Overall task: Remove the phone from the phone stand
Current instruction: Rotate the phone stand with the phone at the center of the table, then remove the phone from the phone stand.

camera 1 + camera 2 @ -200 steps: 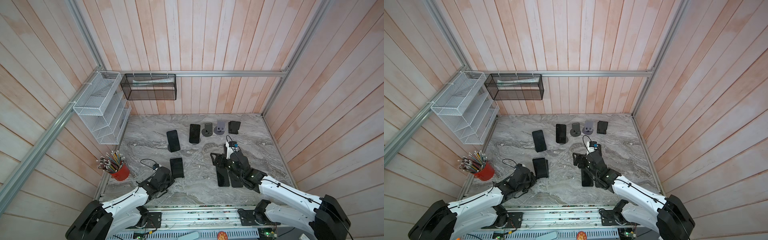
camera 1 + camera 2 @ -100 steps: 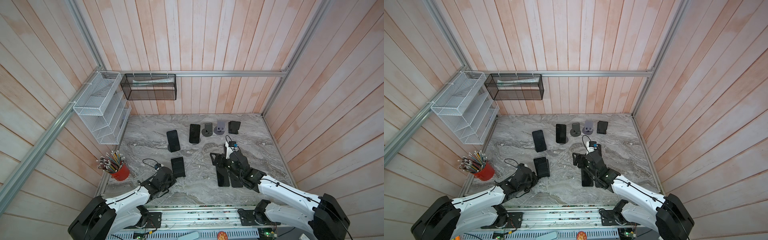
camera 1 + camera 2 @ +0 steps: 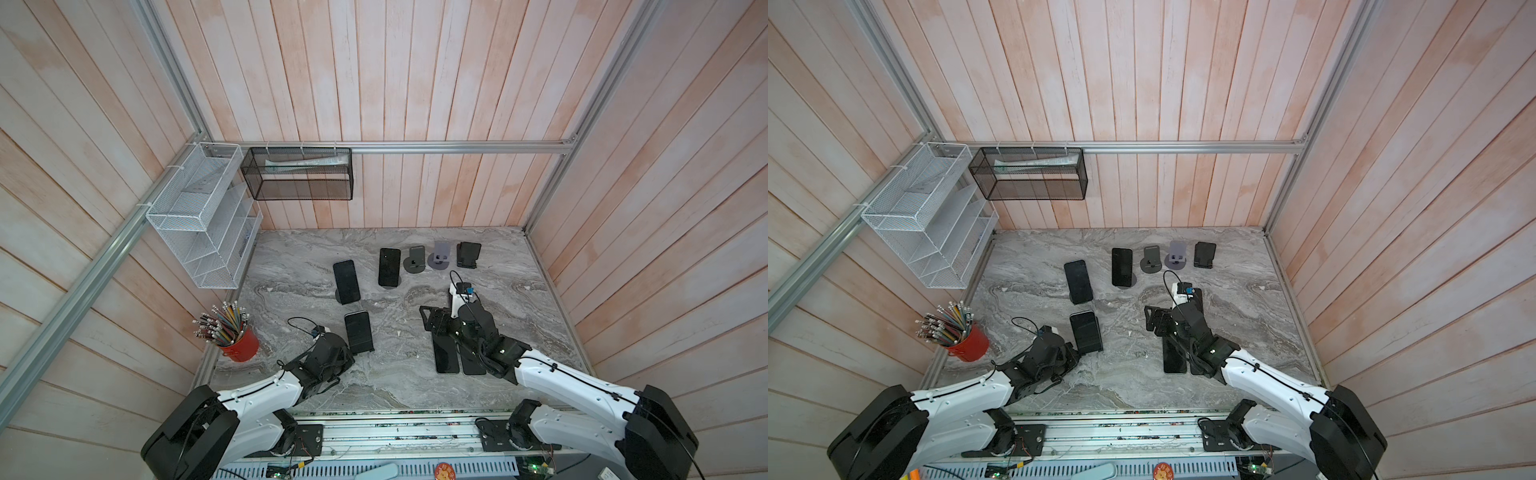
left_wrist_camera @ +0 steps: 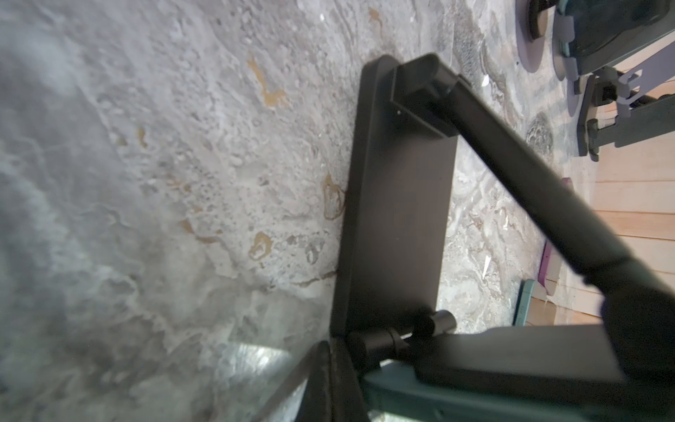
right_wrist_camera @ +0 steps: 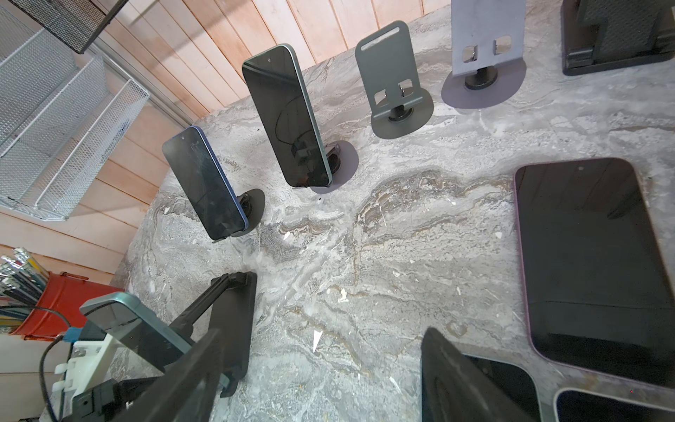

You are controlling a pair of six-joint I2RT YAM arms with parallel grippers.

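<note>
Our left claw, closed on nothing we can see, sits just beside the phone. The phone leans on its stand at 1 o'clock from it, long axis 12-to-6. Our right claw gapes open, well apart at 3 o'clock.

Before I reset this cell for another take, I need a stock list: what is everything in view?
table: one, grey marble, base of the cell
phones on stands: three, dark screens, centre and front left
empty stands: three, dark grey, lilac, black, back row
flat phones: three, dark screens, one purple-edged, front right of table
pencil cup: one, red, front-left edge
wire rack: one, white, left wall
mesh basket: one, black, back rail
arms: two, white and black, front
left fingers: shut, at the nearest standing phone
right fingers: open, empty, above the table
</note>
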